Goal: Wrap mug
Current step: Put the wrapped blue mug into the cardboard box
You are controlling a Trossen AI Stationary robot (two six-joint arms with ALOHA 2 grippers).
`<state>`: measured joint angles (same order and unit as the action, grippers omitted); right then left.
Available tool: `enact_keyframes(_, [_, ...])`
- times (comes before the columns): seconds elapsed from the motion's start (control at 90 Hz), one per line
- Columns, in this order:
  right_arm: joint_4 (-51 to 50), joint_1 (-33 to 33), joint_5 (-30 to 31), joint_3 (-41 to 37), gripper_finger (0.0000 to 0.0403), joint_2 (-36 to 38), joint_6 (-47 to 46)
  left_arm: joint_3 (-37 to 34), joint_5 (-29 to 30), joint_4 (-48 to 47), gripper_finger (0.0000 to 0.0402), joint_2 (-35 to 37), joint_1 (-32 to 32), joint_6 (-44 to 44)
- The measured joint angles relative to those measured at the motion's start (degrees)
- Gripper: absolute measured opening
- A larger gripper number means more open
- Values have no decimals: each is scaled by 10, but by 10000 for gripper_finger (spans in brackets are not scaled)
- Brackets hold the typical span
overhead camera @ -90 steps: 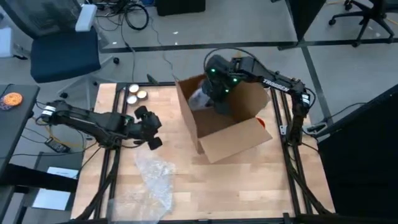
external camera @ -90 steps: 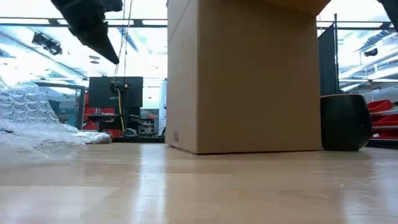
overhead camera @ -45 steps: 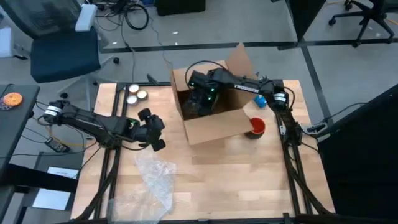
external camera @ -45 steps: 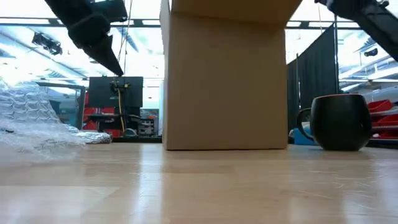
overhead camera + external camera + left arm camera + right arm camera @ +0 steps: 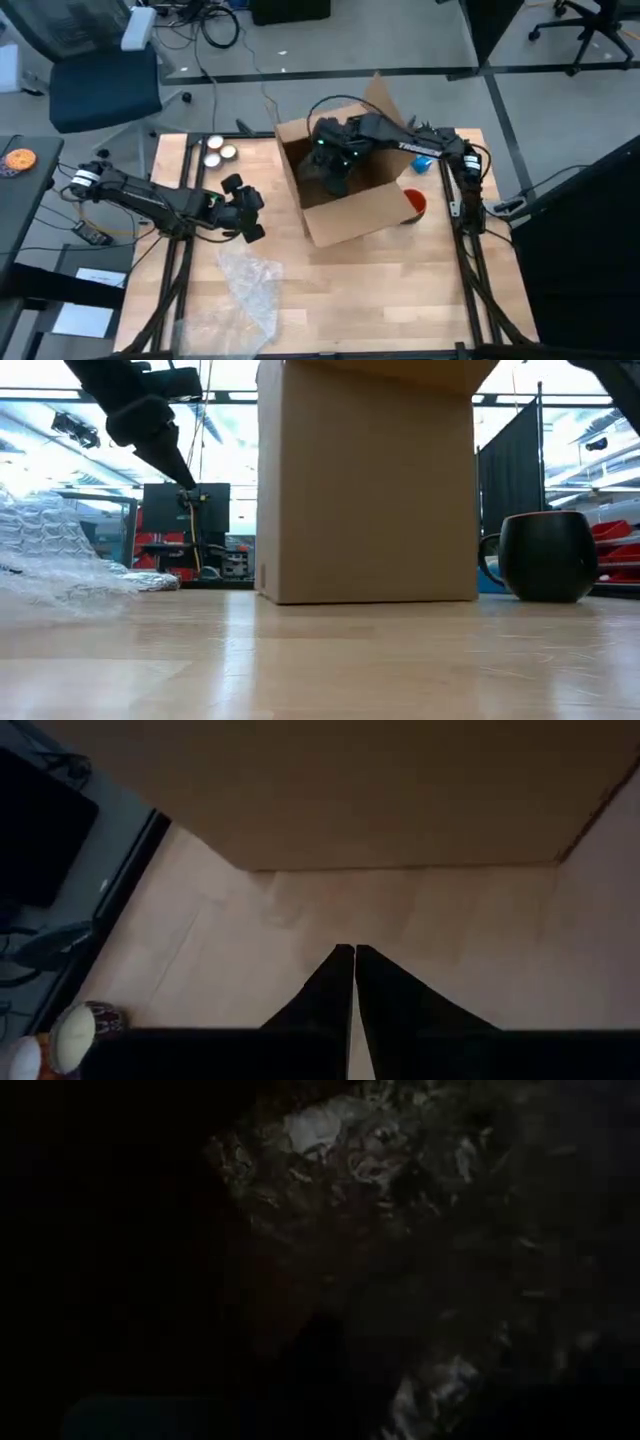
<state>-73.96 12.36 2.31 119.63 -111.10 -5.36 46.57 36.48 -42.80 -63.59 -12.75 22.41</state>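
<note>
A black mug [image 5: 412,205] with a red inside stands on the table just right of an open cardboard box [image 5: 345,195]; in the low view the mug [image 5: 545,557] shows right of the box [image 5: 365,480]. My right gripper [image 5: 330,165] reaches down into the box, where the right wrist view shows crumpled bubble wrap [image 5: 340,1140] in the dark. My left gripper [image 5: 247,212] hovers shut above the table left of the box, its fingertips [image 5: 352,952] pointing at the box wall [image 5: 380,790]. A sheet of bubble wrap [image 5: 245,295] lies near the front left.
Two small candles [image 5: 215,150] sit at the far left corner. A small blue thing [image 5: 422,162] lies behind the mug. The box's raised flap [image 5: 385,95] stands at the far side. Bare wood lies along the near edge, right of the bubble wrap.
My right arm has swung toward the table's left, deeper into the box. The box has slid left and toward the far edge and turned, uncovering the mug, then shifted slightly back toward the near edge. The mug has stayed in place.
</note>
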Motion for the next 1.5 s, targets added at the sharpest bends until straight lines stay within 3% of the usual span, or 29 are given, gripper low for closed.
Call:
enact_keyframes(0.1, [-30,-5,29,0,7,18,-71,0,3,5,0,0,0,1])
enact_keyframes(0.267, [-22,-52,156,0,7,35,-128,0,4,30,0,0,0,-19])
enact_keyframes(0.422, [-19,-82,139,0,7,27,-193,0,4,38,0,0,0,-30])
enact_keyframes(0.567, [5,-102,193,-25,7,27,-264,0,4,37,0,0,0,-29])
enact_keyframes(0.689, [21,-112,200,-54,6,26,-328,0,4,37,0,-1,0,-29])
enact_keyframes(0.889, [71,-105,191,-99,6,30,-364,0,4,37,0,-1,0,-29])
enact_keyframes(1.133, [124,-91,44,-93,6,23,-279,0,4,37,0,-1,0,-29])
enact_keyframes(1.256, [103,-80,-92,-57,6,22,-240,0,4,37,0,-1,0,-29])
enact_keyframes(1.344, [70,-65,-155,-33,6,24,-235,0,4,37,0,-2,0,-29])
enact_keyframes(1.5, [26,-44,-191,-6,6,24,-180,0,4,40,0,-2,0,-29])
